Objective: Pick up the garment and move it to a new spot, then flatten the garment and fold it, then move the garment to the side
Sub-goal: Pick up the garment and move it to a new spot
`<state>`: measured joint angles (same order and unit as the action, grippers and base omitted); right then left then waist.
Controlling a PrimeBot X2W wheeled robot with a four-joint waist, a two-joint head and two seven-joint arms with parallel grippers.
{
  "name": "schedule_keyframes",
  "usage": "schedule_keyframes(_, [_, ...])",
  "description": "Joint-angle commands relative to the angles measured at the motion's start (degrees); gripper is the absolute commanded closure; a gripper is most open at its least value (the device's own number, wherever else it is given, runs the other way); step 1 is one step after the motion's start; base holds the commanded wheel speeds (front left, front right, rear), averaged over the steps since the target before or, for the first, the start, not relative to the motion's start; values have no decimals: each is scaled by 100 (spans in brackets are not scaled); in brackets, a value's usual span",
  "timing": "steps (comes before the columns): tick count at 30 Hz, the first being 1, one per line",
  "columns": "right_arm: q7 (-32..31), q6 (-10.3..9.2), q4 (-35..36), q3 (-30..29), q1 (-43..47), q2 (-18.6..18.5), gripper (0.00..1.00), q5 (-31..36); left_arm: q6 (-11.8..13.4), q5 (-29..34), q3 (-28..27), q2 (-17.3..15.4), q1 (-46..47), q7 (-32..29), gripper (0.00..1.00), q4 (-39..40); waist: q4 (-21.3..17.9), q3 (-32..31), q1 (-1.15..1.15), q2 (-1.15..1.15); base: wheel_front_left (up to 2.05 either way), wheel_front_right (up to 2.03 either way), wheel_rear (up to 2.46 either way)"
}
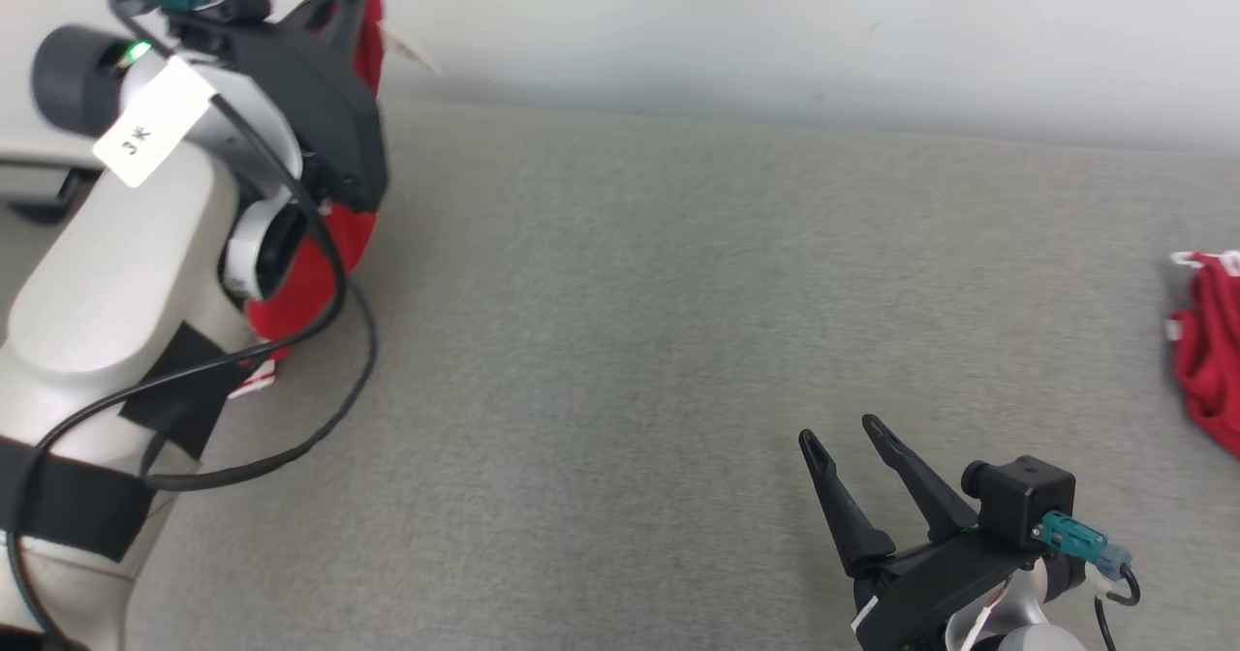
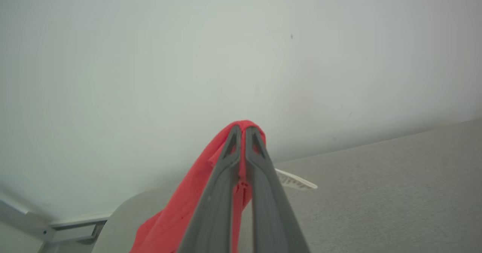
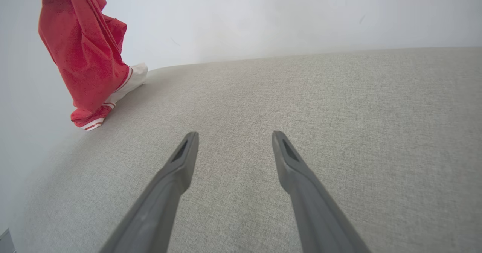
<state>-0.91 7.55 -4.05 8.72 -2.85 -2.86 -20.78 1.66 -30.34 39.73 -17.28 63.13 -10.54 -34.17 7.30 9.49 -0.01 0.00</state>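
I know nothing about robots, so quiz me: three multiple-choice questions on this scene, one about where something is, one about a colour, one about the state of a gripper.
1. Where does the lower end of the hanging garment rest?
A. On the grey surface
B. In a basket
C. On a chair

2. What is the garment's main colour?
A. Blue
B. Green
C. Red

3. How does the right gripper stand?
A. Shut on the garment
B. Open and empty
C. Shut on a paper tag

Answers:
1 A: the right wrist view shows its white-striped end touching the surface.
2 C: the cloth is red with white trim, pinched in the shut left gripper.
3 B: its jaws stand wide apart with nothing between them.
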Motion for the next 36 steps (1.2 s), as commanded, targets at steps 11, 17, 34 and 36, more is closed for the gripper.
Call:
schedule_keyframes(11, [242, -13, -281, 117, -2, -9, 0, -217, 70, 1, 143, 401, 466, -144, 100, 882, -947, -521, 1, 0, 0, 0, 0])
schedule_keyframes(17, [302, -13, -384, 166, -64, -8, 0, -240, 68, -67, 194, 750, 663, -80, 100, 1092, -1294, -505, 1, 0, 0, 0, 0])
schedule_keyframes(34, [548, -13, -713, 440, -270, -8, 0, -429, 201, -339, 276, 1364, 1152, 358, 100, 1011, -1981, -475, 1, 0, 0, 0, 0])
schedule_keyframes(36, [586, -13, -722, 378, -264, -10, 0, -433, 250, -359, 301, 1343, 1011, 296, 100, 894, -1916, -420, 1, 0, 0, 0, 0])
